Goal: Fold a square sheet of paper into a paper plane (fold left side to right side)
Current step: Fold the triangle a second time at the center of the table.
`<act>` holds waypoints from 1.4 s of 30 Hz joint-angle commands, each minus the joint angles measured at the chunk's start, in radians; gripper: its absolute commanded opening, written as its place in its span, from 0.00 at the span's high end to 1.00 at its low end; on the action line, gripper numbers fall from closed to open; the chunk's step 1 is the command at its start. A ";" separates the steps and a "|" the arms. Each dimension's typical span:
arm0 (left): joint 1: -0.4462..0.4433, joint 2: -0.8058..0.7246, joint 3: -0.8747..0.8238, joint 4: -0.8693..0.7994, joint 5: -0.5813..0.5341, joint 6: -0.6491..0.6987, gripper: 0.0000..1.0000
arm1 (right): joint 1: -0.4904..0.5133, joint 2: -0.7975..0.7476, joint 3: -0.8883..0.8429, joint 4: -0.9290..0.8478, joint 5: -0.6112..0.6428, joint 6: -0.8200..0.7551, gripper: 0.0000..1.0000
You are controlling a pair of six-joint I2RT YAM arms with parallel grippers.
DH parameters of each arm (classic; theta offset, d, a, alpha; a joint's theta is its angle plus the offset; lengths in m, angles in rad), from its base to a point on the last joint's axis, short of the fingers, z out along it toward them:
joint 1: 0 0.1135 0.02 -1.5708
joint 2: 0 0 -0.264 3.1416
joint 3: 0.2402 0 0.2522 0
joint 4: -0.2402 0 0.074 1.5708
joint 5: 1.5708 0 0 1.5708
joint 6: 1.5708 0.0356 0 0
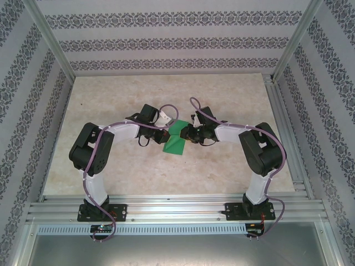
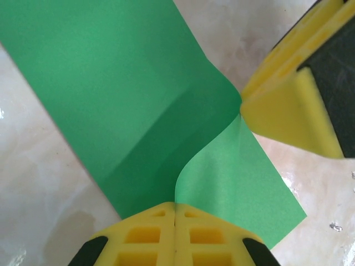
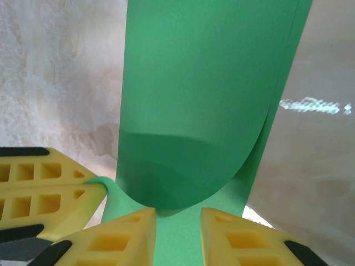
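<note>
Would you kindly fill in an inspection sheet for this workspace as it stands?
Surface: pale marbled table, glossy.
Job's things: square sheet of paper, green, curled over itself mid-table between the arms; not yet a plane.
Clutter: nothing seen.
Grippers: left gripper shut on the sheet's edge; right gripper with jaws apart, astride the curled fold.
Cables: purple cable runs along each arm, off the paper.
Surroundings: patterned walls on three sides; aluminium frame along the near edge.
</note>
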 commanded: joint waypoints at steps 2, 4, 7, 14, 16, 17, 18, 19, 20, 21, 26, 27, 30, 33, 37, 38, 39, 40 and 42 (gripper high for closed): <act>0.015 0.024 0.034 -0.040 -0.018 0.039 0.98 | 0.018 0.014 -0.019 -0.006 0.019 -0.003 0.75; 0.015 0.031 0.043 -0.047 -0.021 0.042 0.98 | 0.021 0.024 -0.017 -0.011 0.021 -0.002 0.77; 0.014 0.037 0.051 -0.052 -0.024 0.044 0.98 | 0.023 0.029 -0.020 -0.019 0.034 0.001 0.80; 0.015 0.052 0.057 -0.058 -0.029 0.048 0.98 | 0.024 0.045 -0.019 -0.063 0.059 -0.010 0.84; 0.015 0.056 0.058 -0.055 -0.030 0.048 0.98 | 0.026 0.051 -0.019 -0.075 0.065 -0.014 0.84; 0.014 0.059 0.059 -0.057 -0.030 0.048 0.98 | 0.026 0.052 -0.019 -0.079 0.066 -0.017 0.84; 0.015 0.062 0.061 -0.058 -0.030 0.049 0.98 | 0.027 0.054 -0.019 -0.086 0.071 -0.019 0.85; 0.015 0.064 0.064 -0.059 -0.032 0.049 0.98 | 0.027 0.056 -0.017 -0.092 0.075 -0.022 0.85; 0.015 0.065 0.065 -0.061 -0.033 0.049 0.98 | 0.029 0.058 -0.017 -0.096 0.075 -0.024 0.85; 0.014 0.066 0.068 -0.061 -0.035 0.049 0.98 | 0.029 0.059 -0.017 -0.100 0.080 -0.027 0.85; 0.014 0.077 0.081 -0.064 -0.042 0.049 0.98 | 0.033 0.062 -0.011 -0.114 0.085 -0.037 0.85; 0.015 0.080 0.085 -0.066 -0.042 0.050 0.98 | 0.033 0.062 -0.010 -0.116 0.086 -0.038 0.85; 0.015 0.086 0.094 -0.072 -0.043 0.050 0.98 | 0.035 0.061 -0.007 -0.119 0.089 -0.040 0.85; 0.015 0.094 0.100 -0.079 -0.047 0.051 0.98 | 0.036 0.063 -0.007 -0.119 0.090 -0.041 0.85; 0.013 0.102 0.092 -0.081 -0.048 0.049 0.98 | 0.038 0.062 -0.005 -0.117 0.089 -0.041 0.85; 0.012 0.103 0.090 -0.081 -0.048 0.048 0.98 | 0.038 0.061 -0.006 -0.118 0.089 -0.041 0.85; 0.011 0.105 0.088 -0.081 -0.048 0.046 0.98 | 0.038 0.058 -0.005 -0.116 0.089 -0.040 0.85; 0.010 0.106 0.083 -0.080 -0.051 0.044 0.98 | 0.038 0.054 -0.005 -0.112 0.087 -0.039 0.85; 0.004 0.105 0.074 -0.079 -0.056 0.040 0.98 | 0.037 0.043 -0.004 -0.105 0.086 -0.039 0.84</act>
